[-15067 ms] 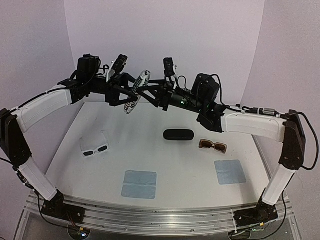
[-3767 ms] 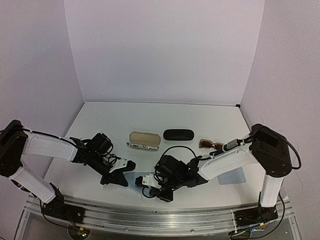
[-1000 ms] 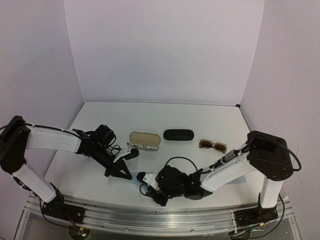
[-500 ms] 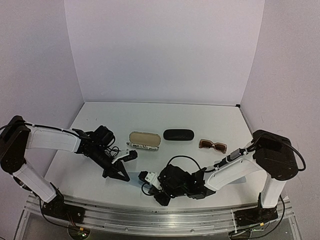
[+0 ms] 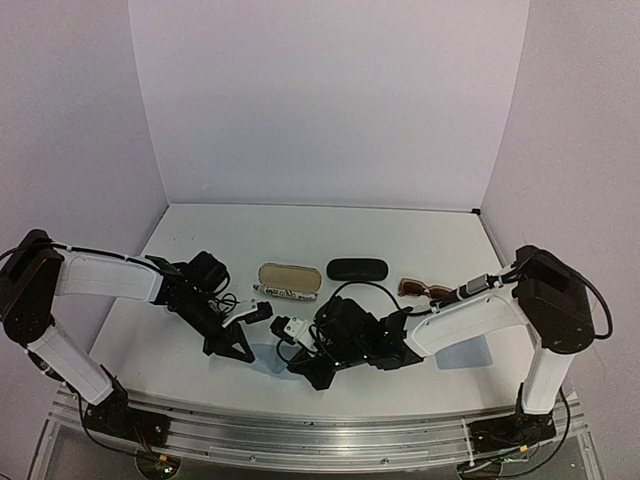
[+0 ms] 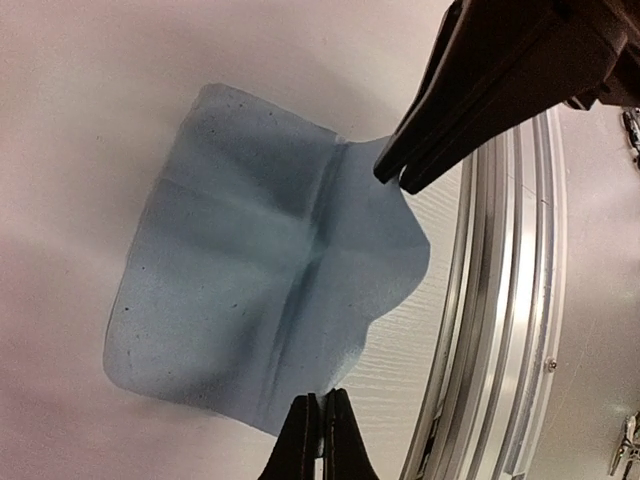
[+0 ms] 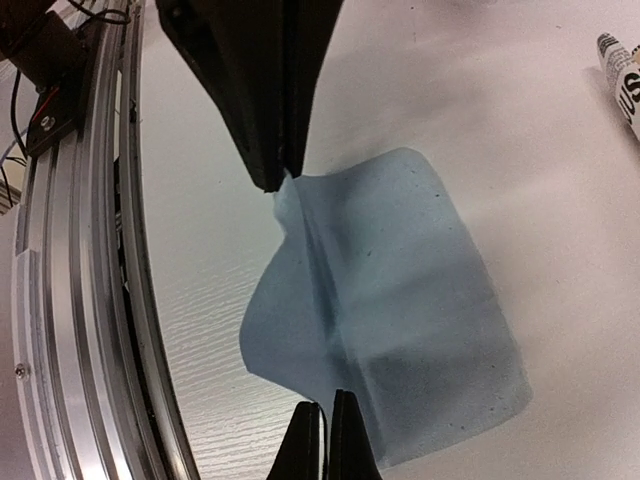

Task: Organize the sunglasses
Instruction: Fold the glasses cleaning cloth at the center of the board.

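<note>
Holding one blue cloth (image 6: 250, 290) between both grippers, low over the near part of the table (image 5: 300, 230).
I find the left gripper (image 6: 322, 445) clamped tight on the cloth's edge and the right gripper (image 7: 325, 440) clamped on another part of that edge, with the cloth creased between them. The brown sunglasses (image 5: 425, 291) lie on the table just right of the black case (image 5: 357, 269), well apart from both grippers and untouched.
</note>
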Controlling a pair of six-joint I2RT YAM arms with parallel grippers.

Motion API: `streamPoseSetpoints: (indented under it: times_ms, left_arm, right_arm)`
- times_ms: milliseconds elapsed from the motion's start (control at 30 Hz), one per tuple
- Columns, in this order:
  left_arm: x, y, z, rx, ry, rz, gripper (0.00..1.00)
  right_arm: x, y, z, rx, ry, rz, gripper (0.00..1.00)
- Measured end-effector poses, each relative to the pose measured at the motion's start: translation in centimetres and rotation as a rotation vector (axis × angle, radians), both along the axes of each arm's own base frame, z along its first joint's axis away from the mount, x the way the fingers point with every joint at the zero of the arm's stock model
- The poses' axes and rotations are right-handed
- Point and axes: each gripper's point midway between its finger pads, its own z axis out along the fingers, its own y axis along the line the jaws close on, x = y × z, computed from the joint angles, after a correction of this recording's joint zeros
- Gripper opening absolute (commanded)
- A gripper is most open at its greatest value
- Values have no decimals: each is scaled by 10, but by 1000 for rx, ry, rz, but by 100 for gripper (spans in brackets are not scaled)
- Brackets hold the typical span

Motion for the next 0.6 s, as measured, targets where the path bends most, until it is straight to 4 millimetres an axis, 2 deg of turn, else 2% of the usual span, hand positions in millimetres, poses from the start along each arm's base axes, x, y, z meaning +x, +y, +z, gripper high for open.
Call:
streamPoseSetpoints:
  times_ms: [333,600]
  left_arm:
    - [11,6,-8,69,-17,66,0]
    - [15,7,-12,89,0,99,0]
  right_arm:
    - [24,-8,-2,-7,54,-52,0]
    - [25,-4,-3,0,85,-34,0]
